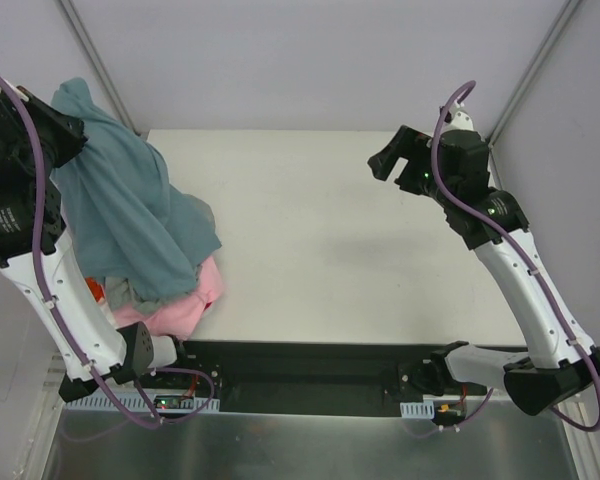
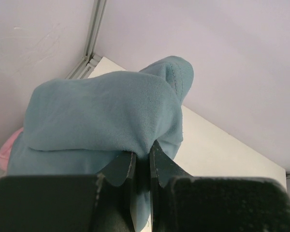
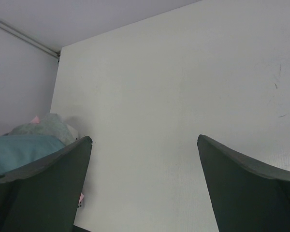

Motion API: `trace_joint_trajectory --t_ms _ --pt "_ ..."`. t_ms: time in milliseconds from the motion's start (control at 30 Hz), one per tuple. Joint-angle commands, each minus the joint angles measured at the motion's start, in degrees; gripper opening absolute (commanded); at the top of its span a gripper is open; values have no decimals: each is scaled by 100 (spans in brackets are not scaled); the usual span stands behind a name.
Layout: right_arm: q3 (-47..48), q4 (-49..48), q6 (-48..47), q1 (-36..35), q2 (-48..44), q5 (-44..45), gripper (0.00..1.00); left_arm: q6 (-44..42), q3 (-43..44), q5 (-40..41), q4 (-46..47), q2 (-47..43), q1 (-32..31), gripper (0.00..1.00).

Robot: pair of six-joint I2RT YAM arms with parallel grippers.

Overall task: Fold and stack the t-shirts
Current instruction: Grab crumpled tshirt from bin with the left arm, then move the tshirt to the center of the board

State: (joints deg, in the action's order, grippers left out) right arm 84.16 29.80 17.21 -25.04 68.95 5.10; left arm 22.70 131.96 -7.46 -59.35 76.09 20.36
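A teal t-shirt hangs from my left gripper, lifted high at the table's left edge; its lower part drapes onto a pile. In the left wrist view the gripper is shut on a fold of the teal t-shirt. A pink t-shirt and a grey-green one lie under it at the near left. My right gripper is open and empty, raised above the table's right half; in its wrist view the gripper is spread wide over the bare table.
The white table is bounded by grey walls at the back and sides. A black strip with the arm bases runs along the near edge. An orange bit shows in the pile by the left arm.
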Motion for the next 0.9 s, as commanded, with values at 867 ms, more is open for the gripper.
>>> trace_joint_trajectory --t_ms 867 --pt "76 1555 -235 878 -1181 1968 96 710 -279 358 3148 2287 -4837 0"
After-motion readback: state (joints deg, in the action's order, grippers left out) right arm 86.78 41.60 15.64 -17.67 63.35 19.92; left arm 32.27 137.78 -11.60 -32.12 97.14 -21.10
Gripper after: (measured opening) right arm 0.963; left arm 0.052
